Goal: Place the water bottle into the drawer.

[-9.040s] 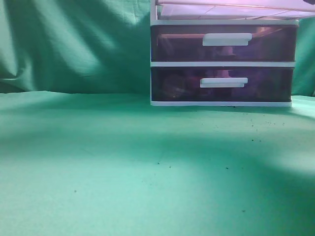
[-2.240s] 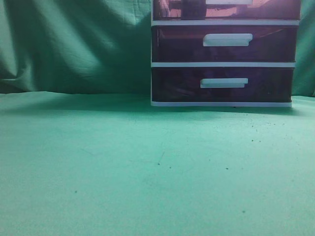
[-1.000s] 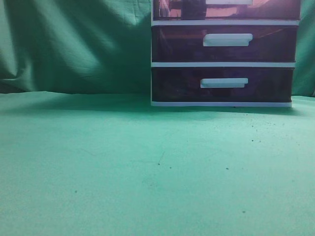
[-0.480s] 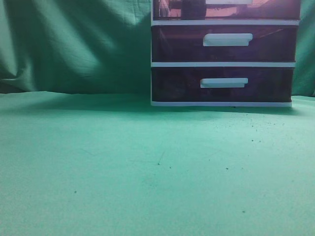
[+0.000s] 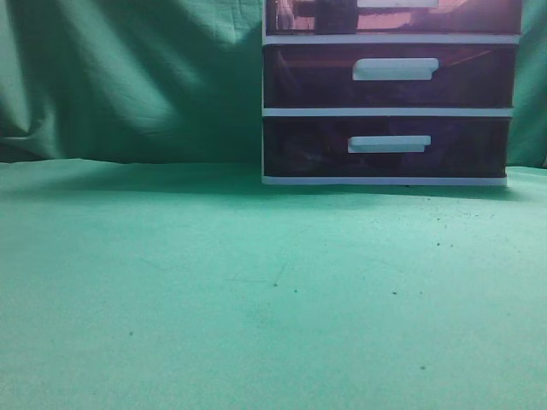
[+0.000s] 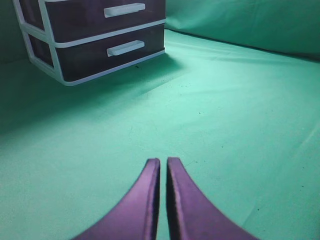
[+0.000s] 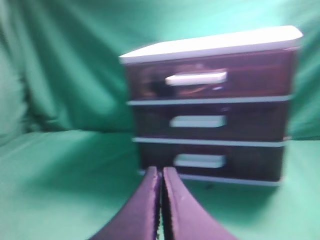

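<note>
The drawer (image 5: 479, 17) is the reddish-brown top one of the white-framed unit, and it is pushed in, with its white handle (image 5: 397, 3) at the frame's top edge. The water bottle (image 5: 336, 15) shows as a small dark block behind the drawer's translucent front, left of the handle. In the right wrist view the drawer (image 7: 250, 75) is blurred and I cannot make out the bottle. My right gripper (image 7: 161, 171) is shut and empty, in front of the unit. My left gripper (image 6: 163, 161) is shut and empty, low over the cloth, far from the unit. Neither gripper shows in the exterior view.
Two darker purple drawers (image 5: 479, 77) (image 5: 470, 147) sit shut below the top one. The unit (image 6: 60, 77) stands on a green cloth (image 5: 256, 282) that covers the table and hangs as a backdrop (image 5: 128, 77).
The top drawer stood pulled out 9 s ago. It is now shut with the dark bottle behind its front. Only my right arm has moved in the last second.
</note>
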Tool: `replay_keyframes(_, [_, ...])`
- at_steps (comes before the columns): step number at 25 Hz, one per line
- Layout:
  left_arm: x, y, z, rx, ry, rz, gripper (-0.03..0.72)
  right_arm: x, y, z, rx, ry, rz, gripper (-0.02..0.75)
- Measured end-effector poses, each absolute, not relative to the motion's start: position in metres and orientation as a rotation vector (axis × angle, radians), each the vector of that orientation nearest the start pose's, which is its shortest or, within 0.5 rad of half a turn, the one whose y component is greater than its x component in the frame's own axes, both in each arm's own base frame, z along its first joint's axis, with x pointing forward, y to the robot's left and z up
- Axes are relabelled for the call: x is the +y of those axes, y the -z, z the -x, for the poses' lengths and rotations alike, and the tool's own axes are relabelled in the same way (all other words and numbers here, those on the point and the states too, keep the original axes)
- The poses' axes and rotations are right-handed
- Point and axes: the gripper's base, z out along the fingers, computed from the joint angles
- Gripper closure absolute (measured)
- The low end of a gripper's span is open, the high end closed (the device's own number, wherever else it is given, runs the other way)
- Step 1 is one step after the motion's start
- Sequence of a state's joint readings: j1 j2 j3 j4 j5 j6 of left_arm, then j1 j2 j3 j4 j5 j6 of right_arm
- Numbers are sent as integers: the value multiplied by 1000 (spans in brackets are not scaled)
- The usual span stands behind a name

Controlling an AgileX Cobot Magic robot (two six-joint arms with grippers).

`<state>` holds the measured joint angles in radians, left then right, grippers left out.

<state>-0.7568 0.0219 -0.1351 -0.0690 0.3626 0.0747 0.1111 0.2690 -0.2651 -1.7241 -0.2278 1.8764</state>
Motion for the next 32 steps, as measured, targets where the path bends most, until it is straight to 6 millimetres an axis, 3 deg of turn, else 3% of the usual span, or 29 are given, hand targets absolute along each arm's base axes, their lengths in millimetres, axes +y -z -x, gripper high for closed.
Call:
replay_keyframes(6, [-36, -225, -35, 1631, 568, -678, 688, 16, -274, -77, 1527, -167, 128, 738])
replay_keyframes(14, [-36, -225, -35, 1631, 568, -678, 688, 14, -213, -74, 1667, -206, 65, 738])
replay_keyframes(23, [-36, -225, -35, 1631, 568, -678, 688, 17, -205, -65, 1616, -313, 23, 738])
replay_keyframes(28, [-36, -225, -35, 1631, 568, -678, 688, 11, -207, -66, 1586, -162, 77, 738])
replay_keyframes(32, [-36, -225, -35, 1629, 568, -677, 688, 2, -190, -65, 1765, -94, -17, 738])
